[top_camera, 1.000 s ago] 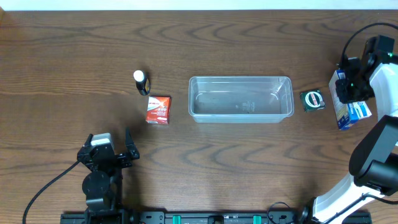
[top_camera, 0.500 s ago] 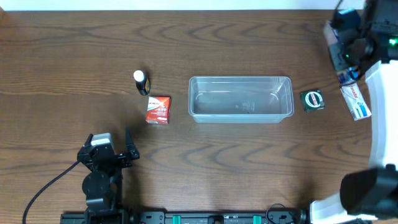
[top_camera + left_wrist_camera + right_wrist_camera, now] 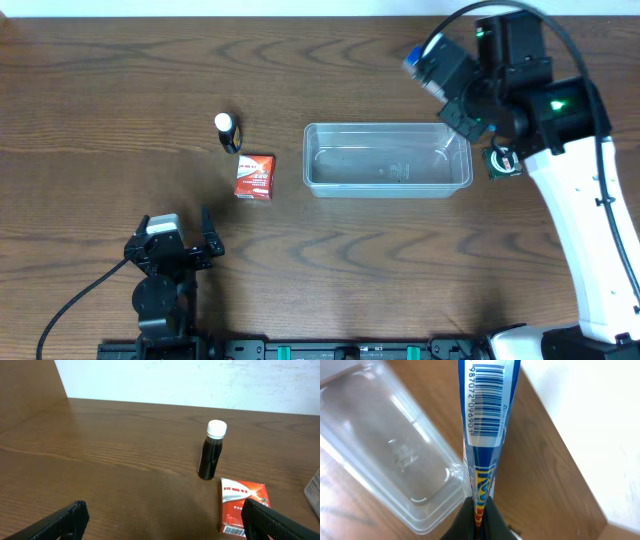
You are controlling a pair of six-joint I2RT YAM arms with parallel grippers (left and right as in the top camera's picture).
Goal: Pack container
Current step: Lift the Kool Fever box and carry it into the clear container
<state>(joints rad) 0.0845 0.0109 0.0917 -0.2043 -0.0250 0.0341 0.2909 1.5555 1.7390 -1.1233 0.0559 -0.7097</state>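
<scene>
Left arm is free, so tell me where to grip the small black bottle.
Probably the dark body of the black bottle, below its white cap, approached level from the left gripper: it stands upright and slim.

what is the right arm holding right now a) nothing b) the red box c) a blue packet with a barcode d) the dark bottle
C: in the right wrist view the jaws are pinched shut on the blue packet, while the red box and the dark bottle sit on the table, left of the tub.

Top-down overhead, close wrists, shared container [image 3: 360, 165]
</scene>
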